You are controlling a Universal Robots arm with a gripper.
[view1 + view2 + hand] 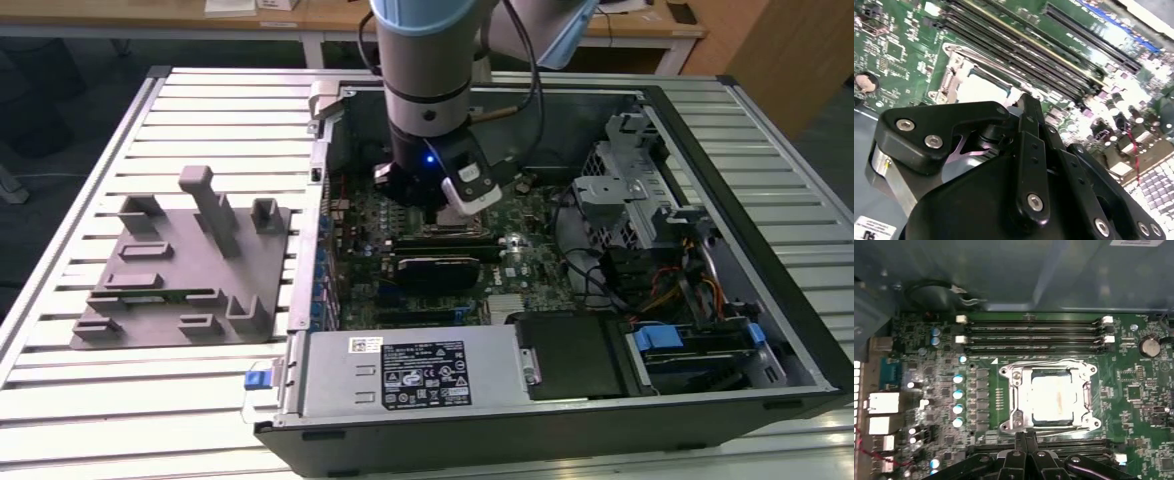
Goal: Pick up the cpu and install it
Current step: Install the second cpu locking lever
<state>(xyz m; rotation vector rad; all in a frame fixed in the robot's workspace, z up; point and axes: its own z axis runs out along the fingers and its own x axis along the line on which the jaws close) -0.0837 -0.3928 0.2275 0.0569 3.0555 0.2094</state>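
Observation:
The cpu [1056, 397] is a pale silver square lying flat inside the socket frame [1014, 390] on the green motherboard, with the metal bracket around its edges. It shows as a bright patch, the cpu [979, 87], just beyond my fingertips in the second wrist view. My gripper [1025, 436] hangs above the socket's edge with its black fingers [1026, 115] pressed together and nothing between them. In the exterior view the arm [424, 90] reaches down into the open computer case [787, 330] over the motherboard's middle.
Black memory slots [1034, 332] run along both sides of the socket. A grey fixture plate [174, 270] with upright pegs lies on the slatted table at the exterior view's left. Power supply [407, 370], drive cage [627, 190] and cables [667, 290] crowd the case.

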